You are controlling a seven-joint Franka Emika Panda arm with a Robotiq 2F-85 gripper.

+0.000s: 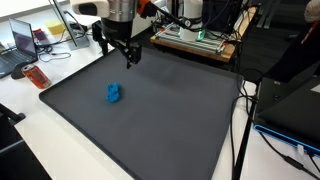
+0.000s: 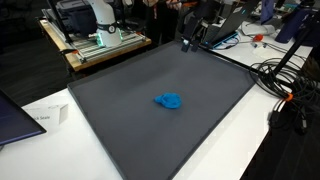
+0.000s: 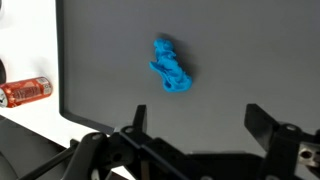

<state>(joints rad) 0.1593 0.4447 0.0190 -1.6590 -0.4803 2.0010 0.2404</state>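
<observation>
- Laptop (image 1: pixel 24 42): one, open, upper left of an exterior view, off the mat.
- Can (image 1: pixel 37 77): one, red, standing upright on the white table just beside the mat's left edge. In the wrist view (image 3: pixel 25 92) it is at the left edge of the frame.
- Blue object (image 1: pixel 114 94): one, small and crumpled-looking, lying on the mat left of centre. It is mid-frame in an exterior view (image 2: pixel 170 101) and upper centre in the wrist view (image 3: pixel 170 66). Nothing touches it.
- Gripper (image 1: pixel 131 60): one, black, upper centre, hanging over the mat's far part. Its jaws stand wide apart and hold nothing. In the wrist view (image 3: pixel 198 120) the two fingers (image 3: pixel 262 122) rise from the bottom edge, with the blue object beyond them and apart.
- Cables (image 1: pixel 241 125): several, black, trailing down the right side.
- Mat (image 1: pixel 170 125): one, dark grey, rectangular, covering most of the table.
- Table (image 1: pixel 35 145): white, showing around the mat's edges.
- Room: a lab or office, with cluttered benches and equipment behind the mat in both exterior views.
</observation>
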